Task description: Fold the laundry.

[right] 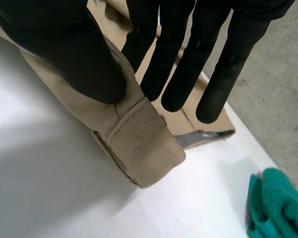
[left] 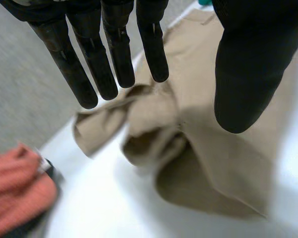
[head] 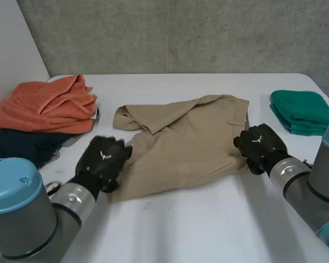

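Observation:
A tan garment (head: pixel 186 137), folded over with a waistband on its right side, lies in the middle of the white table (head: pixel 208 224). My left hand (head: pixel 103 159) hovers at the garment's left edge. In the left wrist view its fingers (left: pixel 114 54) are straight and spread from the thumb, above the rumpled tan cloth (left: pixel 213 163), holding nothing. My right hand (head: pixel 259 143) is at the garment's right edge. There the thumb (right: pixel 74 54) and fingers pinch the waistband corner (right: pixel 144 153) and lift it a little off the table.
An orange towel (head: pixel 49 104) lies heaped on a dark blue cloth (head: pixel 22 145) at the far left. A folded green towel (head: pixel 302 111) sits at the right, close beyond my right hand. A concrete wall stands behind the table.

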### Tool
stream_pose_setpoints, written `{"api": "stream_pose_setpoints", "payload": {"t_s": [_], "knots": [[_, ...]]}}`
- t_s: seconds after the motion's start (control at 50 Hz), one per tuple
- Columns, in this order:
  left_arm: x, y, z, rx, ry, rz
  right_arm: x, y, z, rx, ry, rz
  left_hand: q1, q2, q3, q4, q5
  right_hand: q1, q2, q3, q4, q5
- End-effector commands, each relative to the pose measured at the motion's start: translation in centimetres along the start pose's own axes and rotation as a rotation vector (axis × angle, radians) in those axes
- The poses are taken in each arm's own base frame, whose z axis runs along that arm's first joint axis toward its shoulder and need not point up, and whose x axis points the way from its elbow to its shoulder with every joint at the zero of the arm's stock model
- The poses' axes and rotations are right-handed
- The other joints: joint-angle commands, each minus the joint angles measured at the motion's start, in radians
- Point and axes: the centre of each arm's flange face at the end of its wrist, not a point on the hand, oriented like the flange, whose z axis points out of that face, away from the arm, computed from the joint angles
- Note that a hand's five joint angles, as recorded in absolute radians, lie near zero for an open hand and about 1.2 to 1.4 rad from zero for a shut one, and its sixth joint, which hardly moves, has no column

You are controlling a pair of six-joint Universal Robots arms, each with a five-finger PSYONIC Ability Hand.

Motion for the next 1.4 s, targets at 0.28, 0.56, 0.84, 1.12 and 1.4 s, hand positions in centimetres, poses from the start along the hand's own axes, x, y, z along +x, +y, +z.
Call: {"api": "stream_pose_setpoints", "payload": {"t_s": [0.28,0.56,0.84,1.12,1.4], "knots": [[0.8,2.7,1.9,-0.12,0.037,-0.126,-0.2,1.1,0.4,-0.05,0.021,0.018,0.06,0.059,0.056,0.064,0.071,0.297,0.215,0.207,0.199,0.215],[0.8,2.0,2.7,-0.069,0.02,-0.118,0.1,0.8,0.5,-0.046,0.033,0.013,0.8,0.798,0.795,0.804,0.81,0.297,0.215,0.207,0.199,0.215],[-8.1,-16.6,-4.3,0.49,-0.216,-0.093,8.8,-13.1,-5.8,0.197,0.211,-0.051,0.8,0.798,0.795,0.804,0.81,0.297,0.215,0.207,0.199,0.215],[-8.8,-16.4,-0.2,0.324,-0.166,-0.11,10.5,-14.6,-3.7,0.172,0.201,-0.045,0.8,0.798,0.795,0.804,0.81,0.297,0.215,0.207,0.199,0.215],[-11.0,-15.1,11.3,0.409,-0.234,-0.1,9.8,-12.2,4.6,0.242,0.318,-0.041,0.8,0.798,0.795,0.804,0.81,0.297,0.215,0.207,0.199,0.215]]}}
